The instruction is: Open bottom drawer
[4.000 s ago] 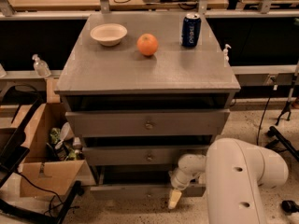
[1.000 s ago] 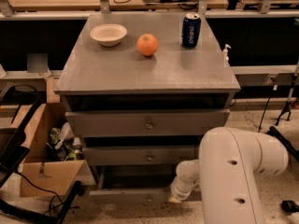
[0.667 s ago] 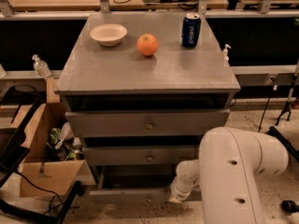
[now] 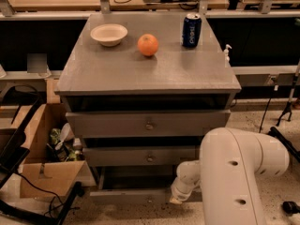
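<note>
partly hidden pincer (image 4: 178, 198) at bottom drawer (image 4: 126, 195)

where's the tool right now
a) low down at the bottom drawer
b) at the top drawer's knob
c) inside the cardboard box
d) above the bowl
a: the tool is near the floor, at the right part of the bottom drawer, below both other drawer fronts.

Single camera, set high, facing forward and down onto the cabinet (image 4: 150, 74) front at close range. Own arm (image 4: 239, 172) fills 4 o'clock; gripper (image 4: 176, 198) sits at 6 o'clock by the bottom drawer (image 4: 131, 194)
</note>
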Available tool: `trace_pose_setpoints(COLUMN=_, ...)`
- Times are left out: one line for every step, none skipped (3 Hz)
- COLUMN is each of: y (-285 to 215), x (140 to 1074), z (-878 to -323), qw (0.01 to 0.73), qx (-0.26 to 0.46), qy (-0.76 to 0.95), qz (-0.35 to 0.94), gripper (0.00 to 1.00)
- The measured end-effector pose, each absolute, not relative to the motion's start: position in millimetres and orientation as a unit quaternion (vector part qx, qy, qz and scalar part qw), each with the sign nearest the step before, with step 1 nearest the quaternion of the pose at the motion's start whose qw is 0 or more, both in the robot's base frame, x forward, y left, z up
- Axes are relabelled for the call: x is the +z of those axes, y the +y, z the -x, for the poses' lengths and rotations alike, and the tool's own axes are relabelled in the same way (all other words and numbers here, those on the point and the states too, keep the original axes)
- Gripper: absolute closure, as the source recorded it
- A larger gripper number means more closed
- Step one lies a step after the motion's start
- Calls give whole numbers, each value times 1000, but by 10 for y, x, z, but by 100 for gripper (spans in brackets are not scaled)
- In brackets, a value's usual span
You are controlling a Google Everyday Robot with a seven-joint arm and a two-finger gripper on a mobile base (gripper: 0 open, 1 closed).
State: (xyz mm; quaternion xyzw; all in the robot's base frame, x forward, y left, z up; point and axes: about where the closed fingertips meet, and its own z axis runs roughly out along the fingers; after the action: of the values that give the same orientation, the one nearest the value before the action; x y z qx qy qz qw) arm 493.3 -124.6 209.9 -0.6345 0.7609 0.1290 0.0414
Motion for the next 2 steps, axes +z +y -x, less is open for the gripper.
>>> trace_pose_setpoints(y=-1246, x=2099, z=-4932, qw=41, qx=129, qy=761, qz=635, gripper=58)
trace_pose_setpoints(y=-1246, x=2099, z=-4932, qw=41, qx=129, qy=761, qz=635, gripper=35)
